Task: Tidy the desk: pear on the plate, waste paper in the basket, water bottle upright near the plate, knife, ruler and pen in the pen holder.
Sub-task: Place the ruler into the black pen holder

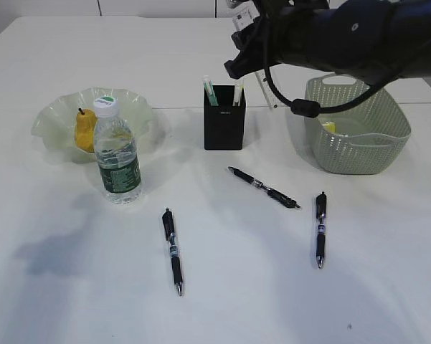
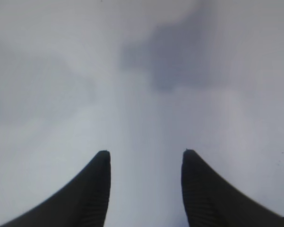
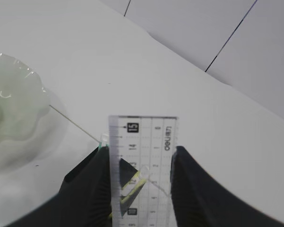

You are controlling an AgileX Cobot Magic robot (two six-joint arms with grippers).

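Exterior view: on the white table [image 1: 222,301], a yellow pear [image 1: 84,131] lies in the pale green scalloped glass plate [image 1: 54,118], with a clear plastic water bottle with a green label [image 1: 117,153] standing upright just in front of it. A square black pen holder [image 1: 224,117] already contains a few light-coloured items. Three black pens [image 1: 173,251] [image 1: 264,188] [image 1: 320,229] lie scattered on the table. The grey-green woven plastic basket [image 1: 358,136] sits to the right of the right arm's black gripper [image 1: 245,57], which hovers above the holder.

Left wrist view: the left gripper [image 2: 146,158] hangs with its jaws apart and empty over bare tabletop.

Right wrist view: the right gripper pinches a clear plastic ruler [image 3: 144,156] between its fingers [image 3: 92,175], the plate off to the left.
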